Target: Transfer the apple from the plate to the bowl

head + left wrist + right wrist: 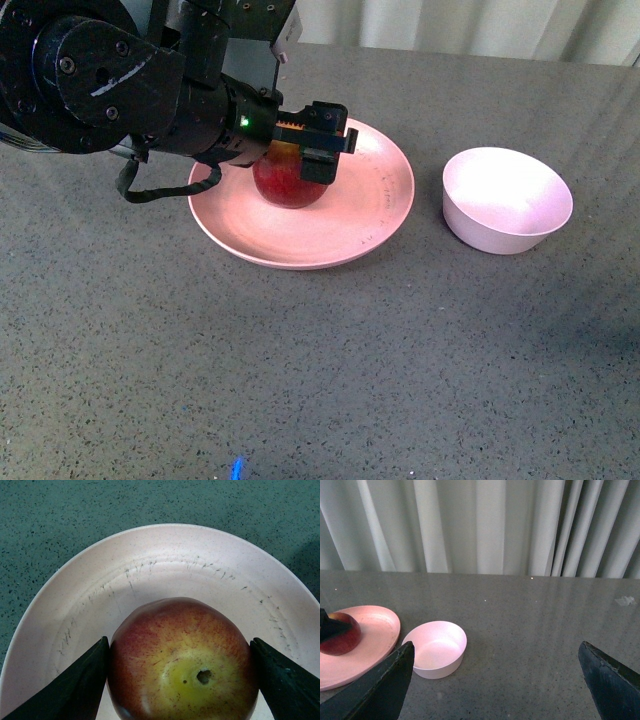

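Note:
The dark red apple (287, 185) sits on the wide pink plate (380, 200) left of centre. My left gripper (305, 150) is closing on the apple from above. In the left wrist view the apple (182, 662) shows its yellow patch and stem dimple, with both black fingers at its sides over the plate (165, 565). The small pale bowl (507, 198) stands empty to the right of the plate. My right gripper (495, 680) is open and empty, well above the table; its view shows the bowl (436, 648), the plate (377, 630) and the apple (342, 635).
The table (320, 380) is a dark grey speckled surface. A pale pleated curtain (480, 525) hangs behind its far edge. A small blue mark (237, 468) lies near the front edge.

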Available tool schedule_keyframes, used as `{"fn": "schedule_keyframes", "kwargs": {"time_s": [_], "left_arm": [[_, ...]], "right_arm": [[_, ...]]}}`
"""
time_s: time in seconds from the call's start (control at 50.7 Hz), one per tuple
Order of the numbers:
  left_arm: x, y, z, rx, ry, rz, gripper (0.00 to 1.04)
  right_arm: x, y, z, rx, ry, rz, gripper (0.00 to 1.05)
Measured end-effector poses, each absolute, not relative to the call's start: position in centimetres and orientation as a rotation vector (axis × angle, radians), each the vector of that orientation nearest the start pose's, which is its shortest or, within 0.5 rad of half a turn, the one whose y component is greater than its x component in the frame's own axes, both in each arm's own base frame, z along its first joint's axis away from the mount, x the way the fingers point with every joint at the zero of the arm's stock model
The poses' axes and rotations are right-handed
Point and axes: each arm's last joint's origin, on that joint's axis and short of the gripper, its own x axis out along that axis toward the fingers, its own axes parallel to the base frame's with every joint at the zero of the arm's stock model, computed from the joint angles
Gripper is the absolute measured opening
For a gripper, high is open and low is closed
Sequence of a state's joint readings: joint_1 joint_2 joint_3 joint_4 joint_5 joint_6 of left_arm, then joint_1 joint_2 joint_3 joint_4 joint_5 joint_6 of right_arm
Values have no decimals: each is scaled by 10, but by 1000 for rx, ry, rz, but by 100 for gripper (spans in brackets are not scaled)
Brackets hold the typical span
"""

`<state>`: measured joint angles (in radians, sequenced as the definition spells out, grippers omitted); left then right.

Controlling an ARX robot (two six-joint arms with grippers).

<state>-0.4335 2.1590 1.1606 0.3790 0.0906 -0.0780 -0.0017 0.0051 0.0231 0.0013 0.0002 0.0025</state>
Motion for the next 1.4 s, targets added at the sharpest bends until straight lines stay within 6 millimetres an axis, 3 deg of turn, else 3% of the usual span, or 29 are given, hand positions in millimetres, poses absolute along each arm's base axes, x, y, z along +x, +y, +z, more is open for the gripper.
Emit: {"fn": "schedule_keyframes", "kwargs": {"time_s": [0.296, 0.454, 0.572, 0.71, 1.006, 1.203, 1.4], "left_arm": [[390, -186, 98, 18, 623, -480, 71], [393, -193, 113, -21, 587, -502, 71], [389, -215, 138, -31, 523, -560, 71], [376, -249, 152, -46, 504, -658, 71], [347, -302, 157, -41, 515, -796, 71], [347, -325, 145, -28, 548, -823, 71], [356, -336, 143, -21, 554, -822, 71]], "right_arm": [[97, 0, 171, 2, -19, -2, 96], [97, 0, 171, 2, -19, -2, 96], [97, 0, 171, 2, -19, -2, 96], [97, 0, 171, 2, -19, -2, 96], [97, 0, 171, 2, -19, -2, 96], [97, 0, 171, 2, -19, -2, 96], [97, 0, 171, 2, -19, -2, 96]]}}
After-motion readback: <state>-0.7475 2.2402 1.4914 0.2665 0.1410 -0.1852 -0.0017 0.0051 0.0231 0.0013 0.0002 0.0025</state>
